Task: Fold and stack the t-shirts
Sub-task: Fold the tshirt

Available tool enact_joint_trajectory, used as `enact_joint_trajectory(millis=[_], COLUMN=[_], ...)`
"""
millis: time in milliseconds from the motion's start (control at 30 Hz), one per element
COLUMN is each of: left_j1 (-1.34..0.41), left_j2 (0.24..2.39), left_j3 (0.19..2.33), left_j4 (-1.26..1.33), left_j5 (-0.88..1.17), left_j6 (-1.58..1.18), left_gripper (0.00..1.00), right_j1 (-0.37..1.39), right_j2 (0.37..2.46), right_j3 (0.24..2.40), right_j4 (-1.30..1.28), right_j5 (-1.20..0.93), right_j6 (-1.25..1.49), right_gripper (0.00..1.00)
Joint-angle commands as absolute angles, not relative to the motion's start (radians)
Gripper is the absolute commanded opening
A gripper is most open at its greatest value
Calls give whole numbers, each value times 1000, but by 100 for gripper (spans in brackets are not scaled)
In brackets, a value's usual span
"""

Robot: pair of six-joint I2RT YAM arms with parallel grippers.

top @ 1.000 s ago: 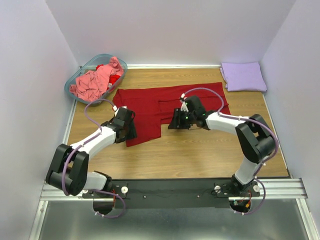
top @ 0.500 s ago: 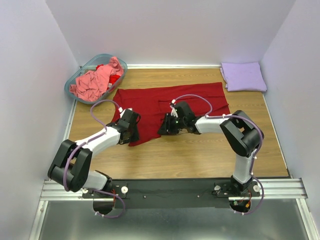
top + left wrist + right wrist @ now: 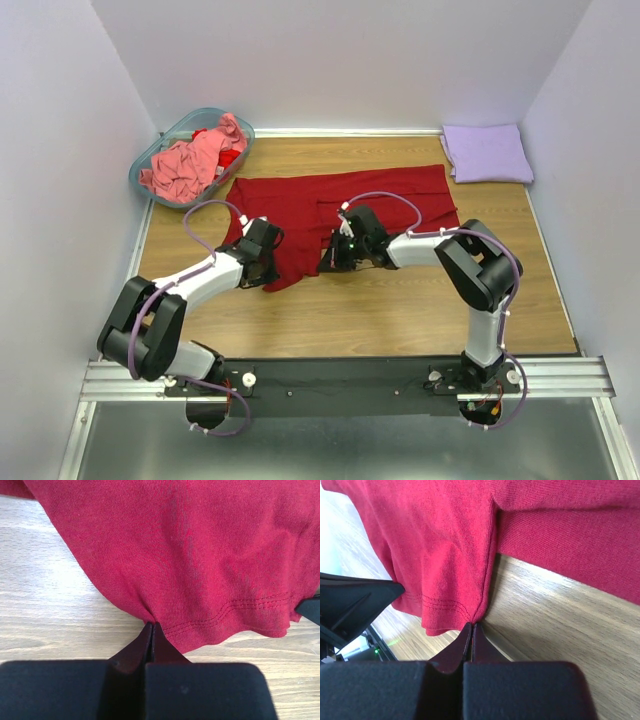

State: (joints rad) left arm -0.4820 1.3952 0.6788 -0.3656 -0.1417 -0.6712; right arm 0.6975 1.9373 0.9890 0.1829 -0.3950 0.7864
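A dark red t-shirt (image 3: 300, 205) lies spread across the middle of the wooden table, a narrower flap hanging toward the near side. My left gripper (image 3: 268, 264) is shut on the left corner of that flap's hem (image 3: 152, 626), pinching a small pucker of red cloth (image 3: 190, 555). At the flap's right corner my right gripper (image 3: 331, 258) is shut on the side seam (image 3: 471, 626) of the same shirt (image 3: 445, 545). A folded lavender t-shirt (image 3: 487, 152) rests at the back right. A crumpled salmon-pink t-shirt (image 3: 188, 160) fills the basket.
The translucent teal basket (image 3: 148, 160) stands at the back left corner, with a bit of bright red cloth (image 3: 230, 158) in it. Bare wood (image 3: 400, 300) runs between the shirt and the arm bases. Pale walls close in three sides.
Both grippers slid toward each other along the flap's lower edge and closed on its hem corners. The flap has bunched narrower between them.
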Motion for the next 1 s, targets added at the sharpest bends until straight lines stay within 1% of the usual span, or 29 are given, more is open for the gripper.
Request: enact_joint_trajectory(millis=[0, 133, 267, 433, 667, 800, 933, 967], left_j1=[-491, -486, -468, -445, -362, -325, -275, -273], left_j2=[1407, 1407, 1454, 1584, 1758, 1828, 1884, 1893], left_j3=[721, 807, 919, 1095, 1343, 1428, 1477, 1477], left_j4=[-417, -445, -463, -466, -463, -454, -428, -423], left_j5=[-164, -210, -242, -250, -262, -296, -293, -293], left_j6=[-666, -638, -598, -542, -459, -440, -426, -422], left_gripper=[0, 0, 0, 0, 0, 0, 0, 0], right_j1=[707, 704, 674, 614, 531, 509, 494, 491], right_j2=[1954, 1930, 1936, 2008, 2150, 2235, 2302, 2316], right_j3=[1019, 1072, 1144, 1278, 1486, 1598, 1715, 1715], right_j4=[144, 104, 80, 67, 58, 52, 51, 51], right_j5=[-367, -316, -290, -321, -391, -422, -436, -437], right_j6=[769, 744, 723, 706, 680, 649, 618, 614], right_gripper=[0, 0, 0, 1, 0, 1, 1, 1])
